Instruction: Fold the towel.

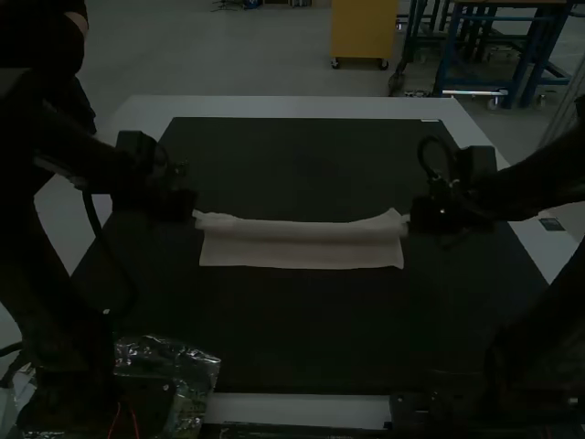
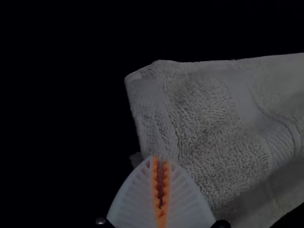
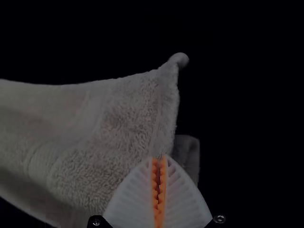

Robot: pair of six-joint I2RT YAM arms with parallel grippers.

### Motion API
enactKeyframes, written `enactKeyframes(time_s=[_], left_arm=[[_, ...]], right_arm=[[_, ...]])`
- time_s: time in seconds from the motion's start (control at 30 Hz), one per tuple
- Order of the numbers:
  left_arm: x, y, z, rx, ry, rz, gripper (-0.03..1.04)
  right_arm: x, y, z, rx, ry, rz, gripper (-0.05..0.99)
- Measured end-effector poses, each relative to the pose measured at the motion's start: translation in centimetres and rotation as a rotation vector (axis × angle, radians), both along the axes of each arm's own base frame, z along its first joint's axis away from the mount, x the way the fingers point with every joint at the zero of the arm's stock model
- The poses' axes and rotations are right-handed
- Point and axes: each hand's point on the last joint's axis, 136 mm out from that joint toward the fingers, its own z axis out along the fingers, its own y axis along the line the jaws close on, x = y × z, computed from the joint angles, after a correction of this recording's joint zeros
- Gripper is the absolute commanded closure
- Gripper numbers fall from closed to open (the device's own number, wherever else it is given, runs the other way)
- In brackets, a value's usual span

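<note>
Fingers of left gripper [image 2: 161, 158] and right gripper [image 3: 159, 157] nearly together, each pinching a side edge of the towel [image 1: 302, 251], centre of the high view. Looks light, floppy, non-slip; best held near corners, through all layers.

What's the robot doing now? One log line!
task: fold terry towel | left claw: shut on towel's left end | right claw: shut on right end | lie: long strip over dark mat
</note>
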Motion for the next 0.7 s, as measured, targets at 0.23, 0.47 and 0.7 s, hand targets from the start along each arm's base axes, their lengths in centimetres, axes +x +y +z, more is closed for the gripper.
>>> enactKeyframes(time_s=[0.23,0.47,0.7], left_arm=[[-1.6,0.2,-0.4,0.005,0.04,0.007,0.98],[-3.0,0.3,-1.0,0.016,0.049,0.013,0.9],[-4.7,0.5,-2.9,0.027,0.086,0.029,0.37]], right_arm=[[-2.5,0.0,-1.0,0.003,0.043,0.006,0.96],[-4.4,-0.1,-2.4,0.002,0.086,0.008,0.89],[-5.0,-0.8,-3.4,-0.026,0.096,-0.018,0.16]])
